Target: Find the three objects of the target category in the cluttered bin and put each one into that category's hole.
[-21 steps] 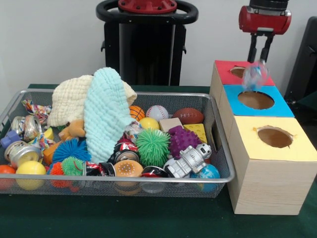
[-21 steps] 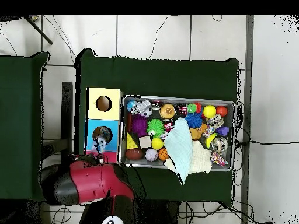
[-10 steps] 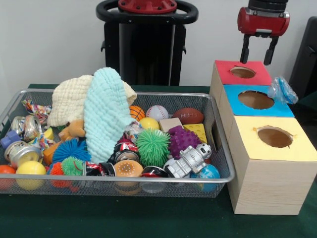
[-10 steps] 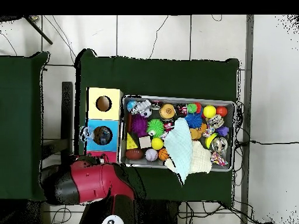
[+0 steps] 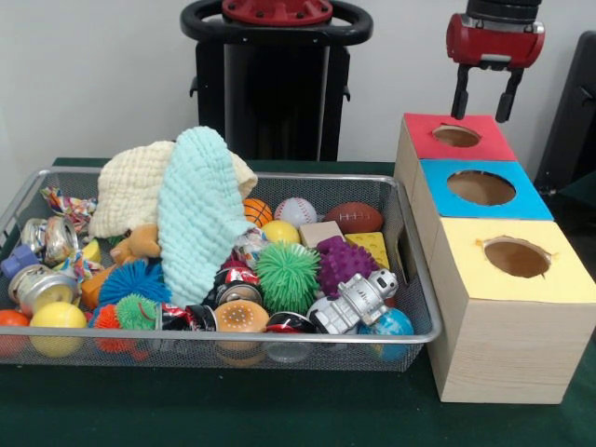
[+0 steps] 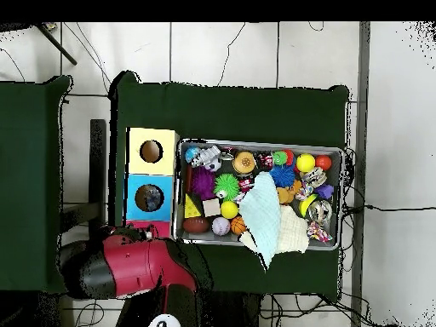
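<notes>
The claw [image 5: 483, 105] hangs empty with its two fingers apart, high over the back end of the row of boxes, so nothing is being carried. Directly beneath it sits the red box [image 5: 455, 137], whose hole lies just below the fingertips; forward of that, toward the camera, come the blue box [image 5: 480, 189] and then the yellow box [image 5: 515, 270], set touching in a line so any hole can be reached from one side of the bin. The wire bin [image 5: 416, 296] lies well off to one side of the claw and lower, pressed against the boxes so a lift from it to a hole is short. Its load is mixed: a spiky green ball [image 5: 288, 276], a purple knobbly ball [image 5: 343, 262], a toy robot [image 5: 358, 300], a football [image 5: 355, 217] and a baseball [image 5: 295, 211], with crushed cans [image 5: 45, 283] at the end farthest from the claw. A mint cloth [image 5: 198, 214] and a cream cloth [image 5: 132, 187] are heaped over the far half, likely hiding things that need uncovering. Which category is wanted cannot be told, so the targets are presumably in the bin. The overhead view shows the arm [image 6: 128, 266] over the red end of the row.
</notes>
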